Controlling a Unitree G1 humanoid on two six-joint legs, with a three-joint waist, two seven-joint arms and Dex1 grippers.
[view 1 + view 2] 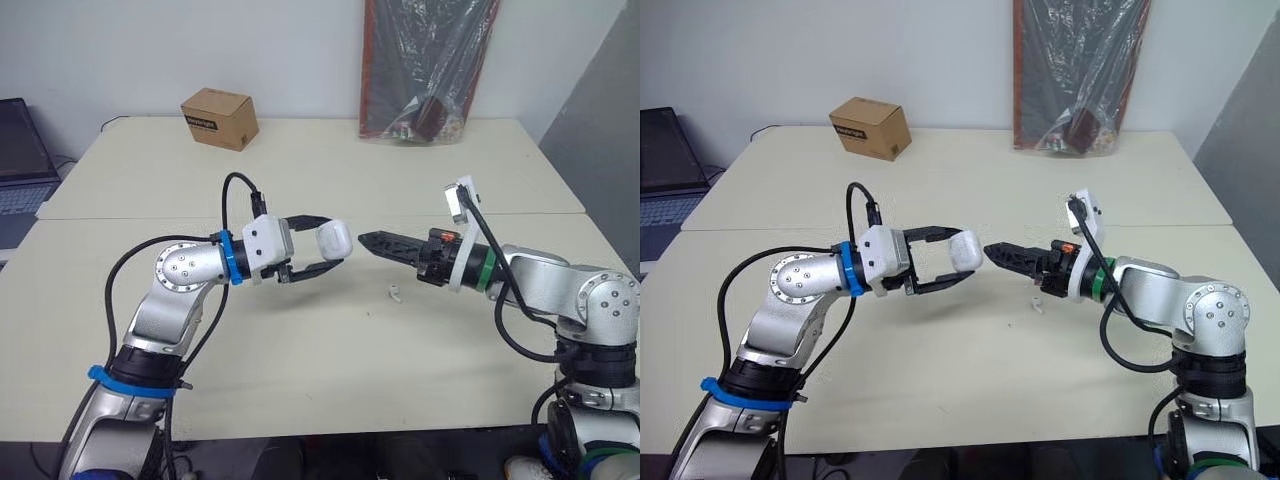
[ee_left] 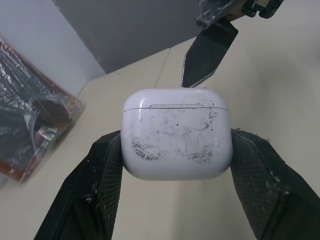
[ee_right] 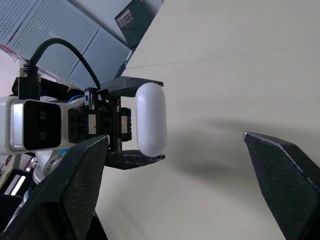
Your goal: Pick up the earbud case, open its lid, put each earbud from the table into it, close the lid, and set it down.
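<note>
My left gripper [image 1: 335, 243] is closed on the earbud case [image 2: 176, 135] and holds it in the air above the table [image 1: 300, 380], one black finger [image 2: 102, 175] pressed on each narrow side. The pads have a rough, woven-looking surface with some loose fibres at the edges. They cover the two sides of the case, and I cannot see its underside. The case is a white, smooth, rounded box of hard plastic. Its front has many dark scuff marks, and the lid is shut, with a thin seam across the upper part. My right gripper [image 1: 366, 240] points toward the case from the other side with its two fingers spread wide apart and nothing between them. From the head camera I see these fingers edge-on as one dark wedge whose tip is just beside the case. Whether it touches the case I cannot tell. On the table, below the right gripper, lies one small white earbud [image 1: 395, 293], too small for me to make out its shape or how it lies. The table top is pale beige and matte. At the far side stand a brown cardboard box [image 1: 220, 118] and a dark bag in wrinkled clear plastic [image 1: 425, 70], cut off by the upper edge. A laptop [image 1: 20, 160] is partly cut off at the left.
</note>
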